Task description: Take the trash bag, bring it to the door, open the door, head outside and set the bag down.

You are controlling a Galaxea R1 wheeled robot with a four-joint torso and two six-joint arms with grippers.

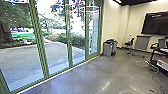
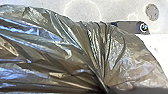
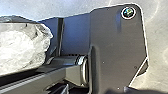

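"Where is the trash bag [image 2: 62, 50] sitting from the left gripper [image 2: 106, 88]?"

"Right up against it. The greyish plastic is bunching into tight folds there, so I'm taking the left gripper to be clamping the gathered neck. The bag's long axis is running away from that pinch, with the fuller part fanning outward."

"And the right gripper?"

"I'm not able to tell what it's doing. The bag's pale, crinkled side is showing large from the right wrist too, just beside the robot's base plate [image 3: 112, 50], but I'm judging the left arm to be the nearer one, at the neck."

"Which way is outside lying?"

"Left and centre of the head frame: the green-framed glass panels [image 1: 68, 37] are slanting from lower left towards upper centre, with paving [image 1: 22, 60] stretching beyond. Which panel is serving as the door, I can't tell."
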